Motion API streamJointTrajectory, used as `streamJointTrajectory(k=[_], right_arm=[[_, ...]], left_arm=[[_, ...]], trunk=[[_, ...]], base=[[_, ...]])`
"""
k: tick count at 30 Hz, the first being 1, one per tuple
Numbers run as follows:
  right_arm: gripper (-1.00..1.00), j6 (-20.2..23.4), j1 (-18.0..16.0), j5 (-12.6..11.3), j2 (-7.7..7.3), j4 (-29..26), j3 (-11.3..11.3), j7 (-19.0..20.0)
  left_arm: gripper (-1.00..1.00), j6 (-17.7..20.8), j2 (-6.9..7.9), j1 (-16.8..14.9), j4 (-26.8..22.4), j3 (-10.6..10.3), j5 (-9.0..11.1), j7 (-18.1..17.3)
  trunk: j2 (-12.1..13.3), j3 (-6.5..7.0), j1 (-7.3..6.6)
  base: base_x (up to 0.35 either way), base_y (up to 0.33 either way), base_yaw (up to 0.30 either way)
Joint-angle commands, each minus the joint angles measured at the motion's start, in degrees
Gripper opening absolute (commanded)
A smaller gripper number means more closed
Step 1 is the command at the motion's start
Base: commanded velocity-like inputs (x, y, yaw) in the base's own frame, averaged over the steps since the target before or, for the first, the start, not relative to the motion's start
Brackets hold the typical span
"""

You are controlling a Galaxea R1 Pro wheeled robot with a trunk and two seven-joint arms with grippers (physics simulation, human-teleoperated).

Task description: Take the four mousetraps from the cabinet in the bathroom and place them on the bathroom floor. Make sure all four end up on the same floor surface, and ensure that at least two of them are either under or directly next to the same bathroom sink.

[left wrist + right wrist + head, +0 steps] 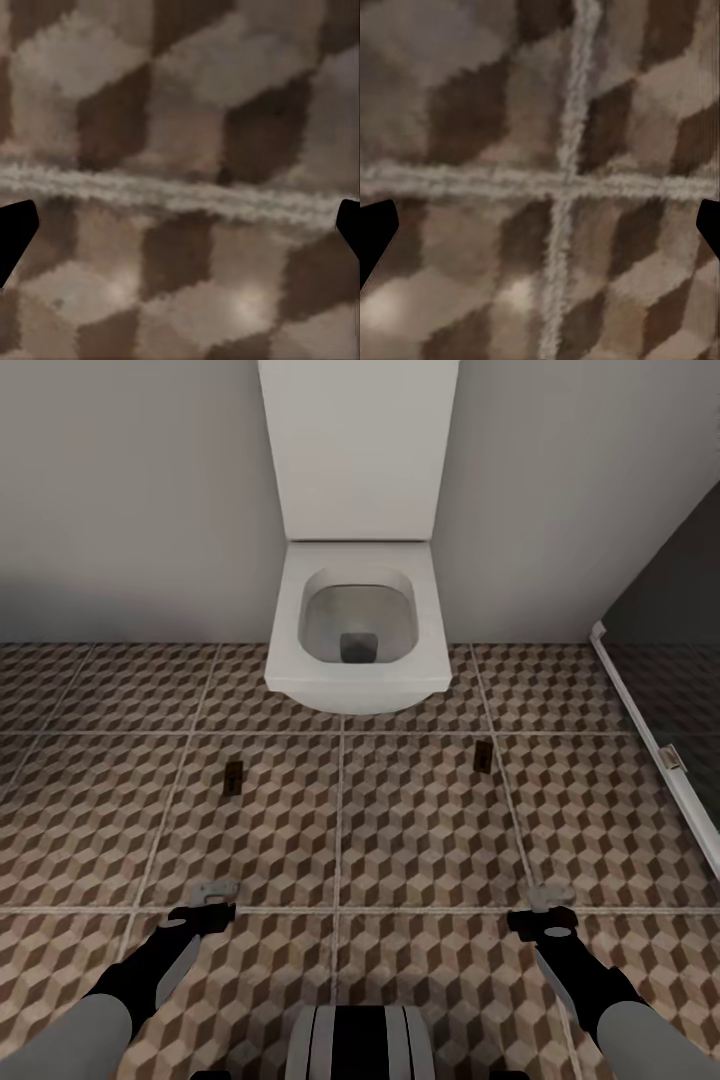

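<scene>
Nearest to the camera is the robot's own trunk [360, 1042], striped white and black, low in the middle of the head view. On each side of it one arm reaches forward and down over the bathroom floor [420, 830], which has square tiles with a brown, beige and white cube pattern and pale grout lines.

The left gripper [214, 894] hangs over a grout line, and the right gripper [549, 898] hangs over the same line further to the right. In both wrist views the dark fingertips stand at the two far edges of the picture with only tiles between them, so both claws are spread wide and hold nothing.

Two mousetraps lie flat on the floor ahead of the grippers. The left mousetrap [234, 777] is ahead of the left gripper, the right mousetrap [482, 757] ahead of the right one, well apart from each other. Both lie just before a white toilet [358, 630] that stands against the grey wall. At the right edge a dark glass panel [670, 650] with a white frame comes down to the floor.
</scene>
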Motion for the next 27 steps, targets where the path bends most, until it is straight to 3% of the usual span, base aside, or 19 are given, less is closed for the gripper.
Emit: streamJointTrajectory(k=[1, 27], right_arm=[[1.00, 0.55, 0.00, 0.31, -0.06, -0.11, 0.46, -0.36], [1.00, 0.50, -0.02, 0.22, -0.06, -0.11, 0.46, -0.31]], left_arm=[[1.00, 0.26, 0.08, -0.01, -0.14, -0.48, 0.56, 0.49], [1.00, 0.35, -0.01, -0.01, -0.14, -0.48, 0.56, 0.49]], trunk=[[0.00, 0.19, -0.03], [0.35, 5.95, -0.70]], base=[[0.000, 0.000, 0.000], [0.000, 0.000, 0.000]])
